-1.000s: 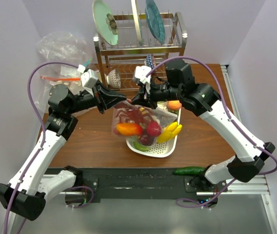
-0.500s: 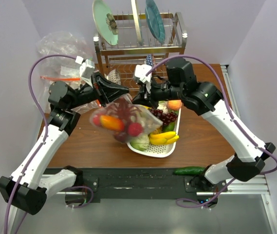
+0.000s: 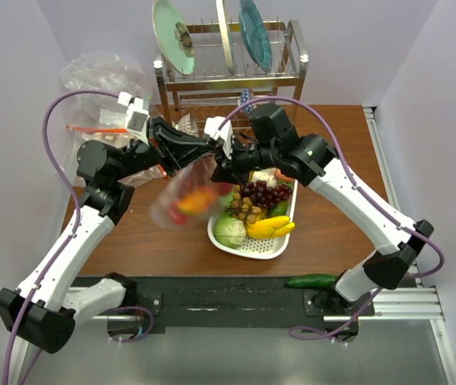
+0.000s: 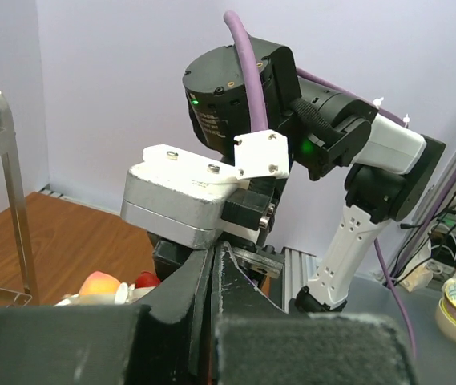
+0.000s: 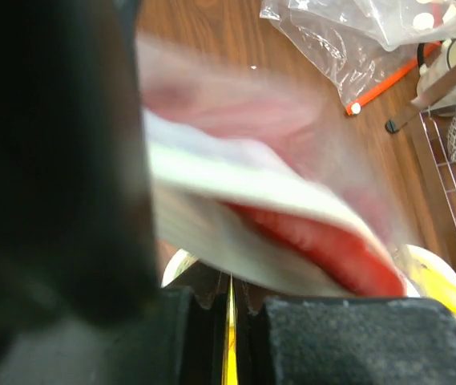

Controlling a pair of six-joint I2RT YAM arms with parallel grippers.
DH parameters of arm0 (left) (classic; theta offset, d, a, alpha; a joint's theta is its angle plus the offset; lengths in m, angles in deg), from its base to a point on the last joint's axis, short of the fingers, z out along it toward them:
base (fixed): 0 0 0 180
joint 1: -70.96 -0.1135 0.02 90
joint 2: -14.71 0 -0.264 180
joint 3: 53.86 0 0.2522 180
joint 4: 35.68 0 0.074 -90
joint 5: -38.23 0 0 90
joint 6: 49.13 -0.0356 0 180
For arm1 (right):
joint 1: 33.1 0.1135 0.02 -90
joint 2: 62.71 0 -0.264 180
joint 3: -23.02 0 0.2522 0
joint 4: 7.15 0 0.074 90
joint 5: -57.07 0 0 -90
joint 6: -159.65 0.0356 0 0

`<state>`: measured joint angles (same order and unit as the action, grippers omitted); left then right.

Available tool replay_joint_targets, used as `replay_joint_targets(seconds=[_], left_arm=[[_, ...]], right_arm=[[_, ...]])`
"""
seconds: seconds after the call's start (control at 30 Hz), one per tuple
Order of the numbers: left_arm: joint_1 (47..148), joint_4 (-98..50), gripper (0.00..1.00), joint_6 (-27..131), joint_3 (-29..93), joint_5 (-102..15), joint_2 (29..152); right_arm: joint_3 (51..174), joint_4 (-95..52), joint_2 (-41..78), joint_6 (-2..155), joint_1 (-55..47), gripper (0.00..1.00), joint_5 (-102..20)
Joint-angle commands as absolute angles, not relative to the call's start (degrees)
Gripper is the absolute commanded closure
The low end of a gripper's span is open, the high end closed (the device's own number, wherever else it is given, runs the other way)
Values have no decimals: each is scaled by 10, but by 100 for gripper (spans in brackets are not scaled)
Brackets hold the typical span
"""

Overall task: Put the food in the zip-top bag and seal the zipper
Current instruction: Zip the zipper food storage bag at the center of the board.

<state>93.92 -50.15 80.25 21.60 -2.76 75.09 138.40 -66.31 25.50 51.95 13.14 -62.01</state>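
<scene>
Swinging leftward since the earlier frame, the zip-top bag is now hanging just off the left edge of the white tray, where before it was hanging over the tray's contents. Both arms are converging above the tray's far left corner, and the right arm is reaching lower than before.

The left gripper is pinching the bag's top edge with its jaws pressed together; the left wrist view shows its fingers meeting with no gap. The right gripper is sitting just beside it, also clamped shut but empty; in the right wrist view its fingers are shut on nothing while the blurred bag is filling the frame.

The food is riding inside the bag as a red and orange mass, blurred by motion. Whether the bag's mouth is sealed cannot be told.

On the tray, dark grapes, a pale green cabbage and yellow bananas are lying. Behind the tray a dish rack is standing, and far to the tray's left a bulky clear bag is lying.
</scene>
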Motion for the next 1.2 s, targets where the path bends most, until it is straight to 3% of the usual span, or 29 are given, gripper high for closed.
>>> replay_joint_targets(seconds=[0.0,0.23,0.3,0.37,0.5,0.7,0.97,1.17], left_arm=[[949,-533,100,774,256,-47,729],[950,-552,100,790,236,-51,735],[955,-560,100,793,230,-47,742],[957,-567,100,797,232,-38,749],[958,-566,100,802,254,-25,763],[958,-549,100,802,297,-1,767],[958,-528,100,793,314,14,763],[958,-525,100,793,319,30,763]], right_arm=[[1358,-620,200,544,134,100,-590],[1309,-562,107,585,116,100,-555],[1291,-552,85,589,113,89,-532],[1264,-541,72,585,106,67,-524],[1225,-522,51,566,85,52,-536],[1165,-441,46,563,77,50,-604],[1165,-392,57,549,74,49,-598],[1157,-370,45,552,72,53,-636]])
